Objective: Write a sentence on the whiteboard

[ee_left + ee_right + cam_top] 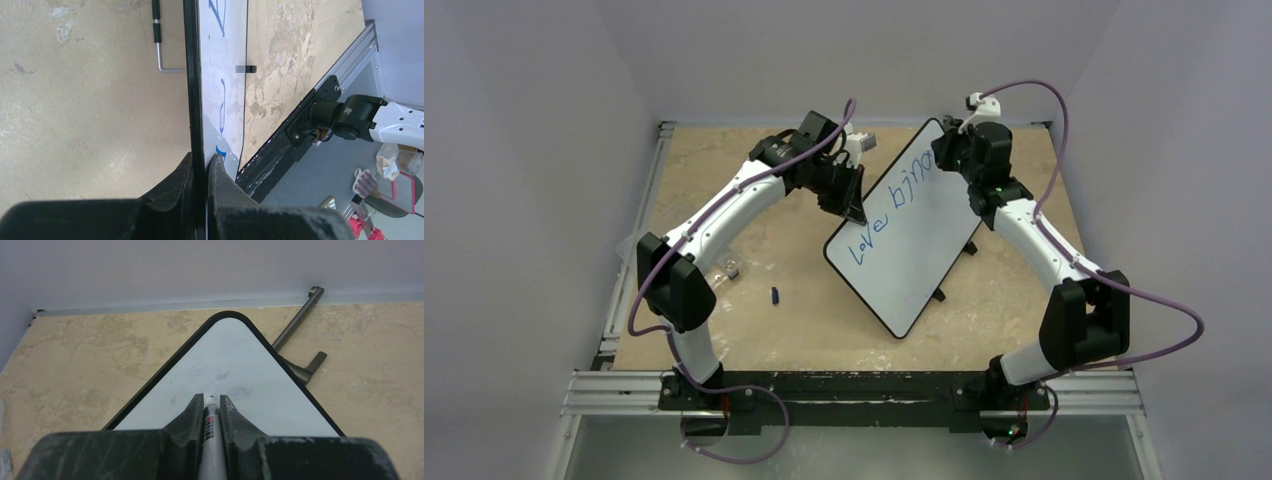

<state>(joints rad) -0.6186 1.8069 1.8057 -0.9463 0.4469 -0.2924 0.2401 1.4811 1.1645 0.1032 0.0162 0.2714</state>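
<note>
From above, the whiteboard (pixel 914 270) sits diagonally at the middle of the frame on the table (pixel 754 330). The sentence (pixel 870 241) is only begun: a blue "Love" on one line and, toward the upper right, a word that reads roughly like "bring". The lower half of the board is bare, so I judge most of the writing is left to do. My left gripper (pixel 856 207) is at the board's left edge and my right gripper (pixel 951 150) is by its upper corner. A small blue piece (pixel 775 295), perhaps a cap, lies at lower left.

In my left wrist view, my jaws are pressed tight on the board's black rim at lower middle. Blue strokes run up the white face.

In my right wrist view, my jaws are closed on the marker (pixel 210 415), its tip toward the rounded corner. I cannot tell whether it touches. The face ahead carries only faint smudges.
</note>
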